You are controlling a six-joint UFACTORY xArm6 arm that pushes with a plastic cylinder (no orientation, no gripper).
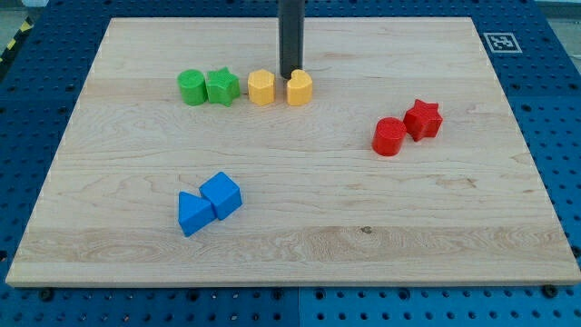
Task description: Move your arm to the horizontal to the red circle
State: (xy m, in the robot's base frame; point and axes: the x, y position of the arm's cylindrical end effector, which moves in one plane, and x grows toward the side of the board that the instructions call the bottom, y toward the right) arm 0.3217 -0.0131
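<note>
The red circle (389, 136) lies at the view's right, touching a red star (423, 119) at its upper right. My tip (290, 76) comes down from the view's top and stands just behind a yellow block (300, 88), at its upper left edge. The tip is well to the left of the red circle and higher in the view. The gripper is the dark rod.
A yellow hexagon (261, 87) sits left of the tip. A green circle (192, 87) and a green star (221, 86) lie further left. A blue triangle (194, 213) and a blue cube (221, 194) touch at the lower left. The wooden board (300, 236) ends near the view's edges.
</note>
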